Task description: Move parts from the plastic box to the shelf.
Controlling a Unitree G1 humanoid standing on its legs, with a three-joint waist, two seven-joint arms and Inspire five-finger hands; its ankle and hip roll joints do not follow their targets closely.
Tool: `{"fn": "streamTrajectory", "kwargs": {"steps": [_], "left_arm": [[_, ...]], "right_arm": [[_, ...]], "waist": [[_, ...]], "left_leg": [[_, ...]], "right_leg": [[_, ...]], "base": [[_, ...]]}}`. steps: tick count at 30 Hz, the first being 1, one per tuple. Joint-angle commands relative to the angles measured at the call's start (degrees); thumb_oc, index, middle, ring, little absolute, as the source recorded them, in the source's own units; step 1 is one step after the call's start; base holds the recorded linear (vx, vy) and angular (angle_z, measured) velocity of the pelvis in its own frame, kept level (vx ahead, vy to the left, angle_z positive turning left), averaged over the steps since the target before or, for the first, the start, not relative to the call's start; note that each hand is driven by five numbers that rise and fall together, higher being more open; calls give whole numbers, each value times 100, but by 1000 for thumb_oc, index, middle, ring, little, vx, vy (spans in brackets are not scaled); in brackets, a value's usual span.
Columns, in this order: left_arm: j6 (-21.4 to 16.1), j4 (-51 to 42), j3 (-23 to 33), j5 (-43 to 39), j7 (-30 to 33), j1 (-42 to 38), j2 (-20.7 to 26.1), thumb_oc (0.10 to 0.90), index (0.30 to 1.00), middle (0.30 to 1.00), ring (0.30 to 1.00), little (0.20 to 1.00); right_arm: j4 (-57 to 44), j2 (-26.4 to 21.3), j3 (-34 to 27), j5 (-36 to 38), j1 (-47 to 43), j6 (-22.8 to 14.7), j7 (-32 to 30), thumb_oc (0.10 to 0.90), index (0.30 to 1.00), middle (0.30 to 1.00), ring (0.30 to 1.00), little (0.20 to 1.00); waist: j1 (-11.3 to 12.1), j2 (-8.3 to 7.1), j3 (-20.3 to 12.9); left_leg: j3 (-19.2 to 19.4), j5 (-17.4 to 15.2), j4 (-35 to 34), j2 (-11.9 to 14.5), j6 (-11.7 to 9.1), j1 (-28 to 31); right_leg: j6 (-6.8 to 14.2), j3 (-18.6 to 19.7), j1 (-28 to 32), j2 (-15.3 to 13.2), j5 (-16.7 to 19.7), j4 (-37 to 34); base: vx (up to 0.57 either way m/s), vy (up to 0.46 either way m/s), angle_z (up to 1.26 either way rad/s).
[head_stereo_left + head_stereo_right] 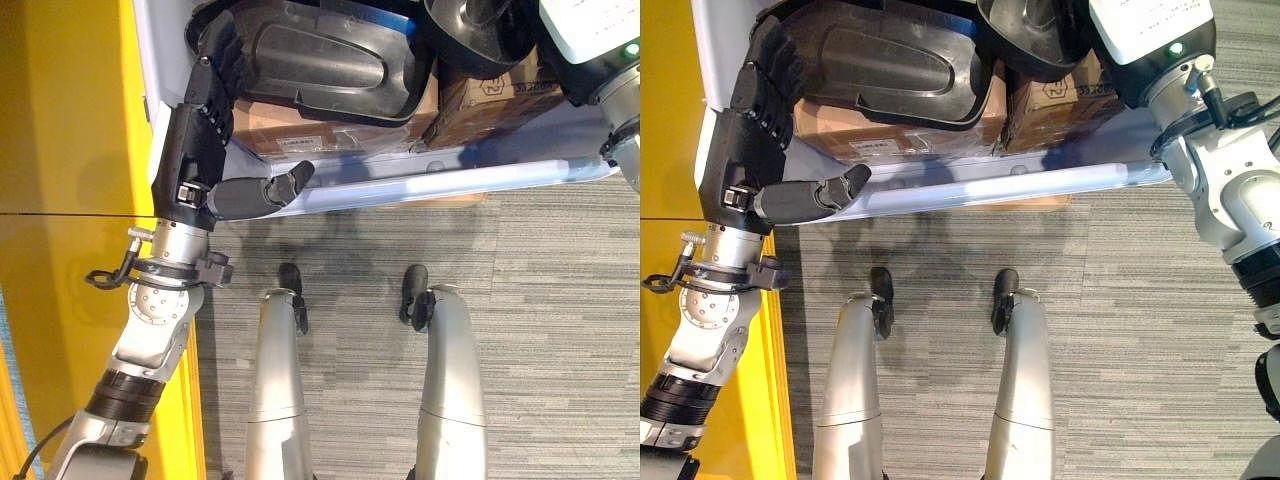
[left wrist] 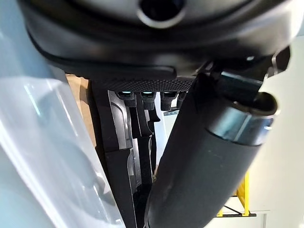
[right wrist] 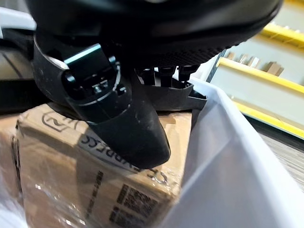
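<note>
**Reaching into the box, nothing shelved yet**

Judging by how things lay, the task was at an early stage: parts sat in the plastic box [image 1: 420,185], none seen on the way to the shelf [image 1: 60,150], the yellow structure at far left.

Largest to smallest:
- Plastic box: pale, translucent, its near rim ran left to right just ahead of the robot.
- Long black moulded part [image 1: 320,60] lay across the box's left-centre, on top of cardboard cartons [image 1: 900,135].
- Round black part [image 1: 1030,35] sat farther right, above another carton [image 3: 95,156].
- Left hand [image 1: 200,110] was over the box's left end w/ fingers against the long part's left edge, thumb stretched along the near rim; fingers looked open against that edge, so prob. not gripping it.
- Right hand [image 3: 118,104] was at the box's right end, over the carton; grip – can't tell.

Writing: cartons carried printed marks and a barcode label; not read off.
</note>
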Motion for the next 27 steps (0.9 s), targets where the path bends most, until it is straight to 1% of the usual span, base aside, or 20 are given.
{"fn": "streamTrajectory", "kwargs": {"steps": [1, 2, 5, 7, 10, 11, 13, 15, 19, 21, 22, 23, 24, 25, 26, 27], "left_arm": [[86, 293, 186, -124, -80, 473, 141, 900, 1000, 1000, 1000, 1000], [87, 297, 200, -155, -126, 470, 183, 900, 1000, 1000, 1000, 1000], [96, 294, 198, -220, -187, 455, 225, 900, 1000, 1000, 1000, 1000], [144, 263, 200, -232, -203, 428, 250, 900, 1000, 1000, 1000, 1000], [133, 278, 172, -223, -196, 413, 279, 900, 1000, 1000, 1000, 1000], [76, 323, 157, -222, -237, 404, 267, 900, 1000, 1000, 1000, 1000], [53, 342, 133, -204, -253, 375, 257, 900, 1000, 1000, 1000, 1000], [-14, 357, 80, -172, -245, 350, 209, 900, 1000, 1000, 1000, 1000], [-85, 338, 28, -148, -184, 335, 165, 900, 1000, 1000, 1000, 1000], [-117, 319, 21, -172, -159, 323, 141, 900, 1000, 1000, 1000, 1000], [-131, 284, 31, -163, -149, 325, 103, 900, 1000, 1000, 1000, 1000], [-132, 279, 28, -160, -148, 329, 102, 900, 1000, 1000, 1000, 1000], [-151, 228, 42, -126, -117, 360, 28, 900, 1000, 1000, 1000, 1000], [-156, 217, 40, -117, -110, 368, 22, 900, 1000, 1000, 1000, 1000], [-141, 162, 78, -111, -123, 414, -35, 900, 1000, 1000, 1000, 1000], [-138, 145, 94, -118, -127, 429, -44, 900, 1000, 1000, 1000, 1000]], "right_arm": [[410, 311, 734, 166, -50, -464, 824, 400, 300, 300, 300, 300], [517, 313, 873, 236, -173, -499, 940, 400, 300, 300, 300, 300], [627, 341, 1031, 392, -366, -476, 1108, 400, 300, 300, 300, 300], [761, 356, 1140, 589, -416, -423, 1070, 400, 300, 300, 300, 300], [931, 386, 1196, 826, -474, -342, 893, 400, 300, 300, 300, 300], [1043, 437, 1175, 947, -449, -285, 776, 400, 300, 300, 300, 300], [1172, 481, 1125, 1050, -393, -329, 547, 400, 300, 300, 300, 300], [1233, 581, 945, 1351, -250, -436, 217, 400, 300, 300, 300, 300], [1153, 681, 745, 1429, -146, -655, -108, 400, 300, 300, 300, 300], [984, 771, 557, 1379, -36, -747, -315, 400, 300, 300, 300, 300], [777, 825, 371, 1397, 84, -769, -446, 400, 300, 300, 300, 300], [748, 829, 343, 1406, 112, -778, -463, 400, 300, 300, 300, 300], [463, 883, 98, 1209, 317, -811, -655, 400, 300, 300, 300, 300], [426, 886, 59, 1184, 357, -801, -683, 400, 300, 300, 300, 300], [166, 905, -160, 1191, 609, -652, -897, 400, 300, 300, 300, 300], [101, 911, -240, 1182, 683, -622, -983, 400, 300, 300, 300, 300]], "waist": [[303, -150, 409], [333, -161, 409], [367, -172, 409], [389, -183, 409], [417, -190, 409], [426, -184, 409], [428, -175, 409], [419, -155, 409], [398, -129, 409], [367, -111, 409], [340, -110, 409], [342, -113, 409], [306, -119, 409], [308, -122, 409], [281, -126, 409], [269, -129, 409]], "left_leg": [[157, -222, -12, 68, 504, -40], [139, -206, -28, 76, 500, -15], [119, -181, -56, 94, 495, 18], [102, -148, -100, 114, 486, 46], [78, -120, -170, 116, 471, 79], [73, -97, -231, 127, 462, 105], [64, -84, -277, 124, 453, 135], [69, -68, -406, 117, 448, 234], [121, -8, -626, 149, 431, 386], [180, 36, -814, 182, 420, 536], [221, 104, -1032, 231, 402, 707], [226, 114, -1059, 236, 401, 732], [276, 197, -1355, 303, 376, 1000], [283, 212, -1397, 311, 375, 1040], [345, 290, -1650, 366, 349, 1280], [359, 312, -1720, 380, 335, 1359]], "right_leg": [[-82, -39, 77, -146, -56, -151], [-91, -65, 119, -157, -66, -154], [-97, -99, 166, -180, -62, -161], [-107, -128, 206, -195, -59, -176], [-113, -151, 254, -196, -69, -201], [-130, -170, 293, -197, -99, -206], [-151, -178, 333, -181, -130, -216], [-167, -184, 419, -156, -161, -266], [-175, -204, 567, -130, -145, -403], [-163, -210, 697, -103, -128, -524], [-143, -223, 853, -90, -89, -669], [-143, -225, 877, -88, -82, -693], [-123, -243, 1139, -86, -37, -947], [-122, -246, 1176, -85, -28, -983], [-120, -266, 1427, -86, 2, -1226], [-114, -269, 1510, -87, 16, -1309]], "base": [[42, -61, 4], [33, -44, 1], [21, -29, 3], [30, -60, 10], [11, -39, 7], [5, -47, 6], [-1, -32, 4], [0, 0, 0], [-25, 2, 4], [-49, 13, 6], [-45, 7, 4], [-82, 22, 5], [-54, 19, 2], [-83, 32, 2], [-49, 21, -1], [-57, 39, 0]]}}
